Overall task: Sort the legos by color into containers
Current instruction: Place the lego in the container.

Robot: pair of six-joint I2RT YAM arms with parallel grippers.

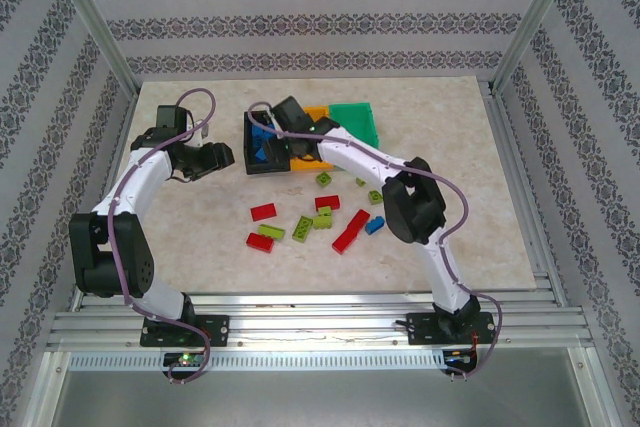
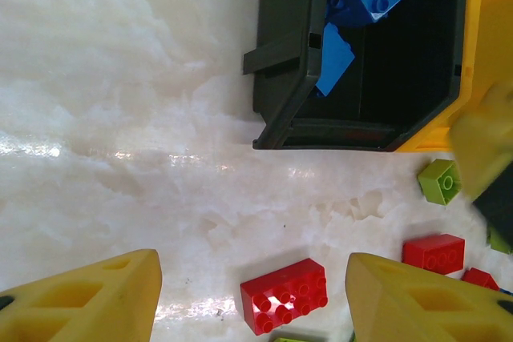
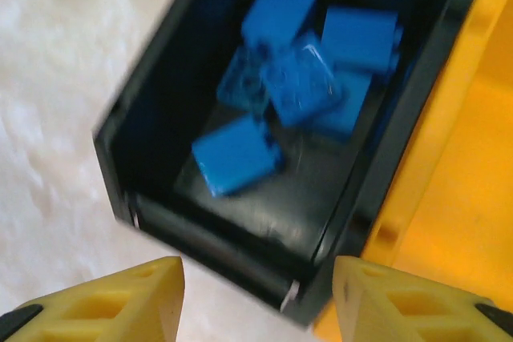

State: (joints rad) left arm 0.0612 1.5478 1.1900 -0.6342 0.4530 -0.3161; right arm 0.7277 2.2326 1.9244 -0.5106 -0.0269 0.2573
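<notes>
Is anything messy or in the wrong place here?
Nothing looks broken or tipped over. One blue brick lies loose on the table, beside a long red brick, while the other blue bricks sit piled in the black bin. That makes it the odd one out.

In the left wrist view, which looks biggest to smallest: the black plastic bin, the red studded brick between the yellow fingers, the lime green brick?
1. Black plastic bin, largest even though cropped.
2. Red studded brick at bottom centre.
3. Lime green studded brick, smallest.
</notes>
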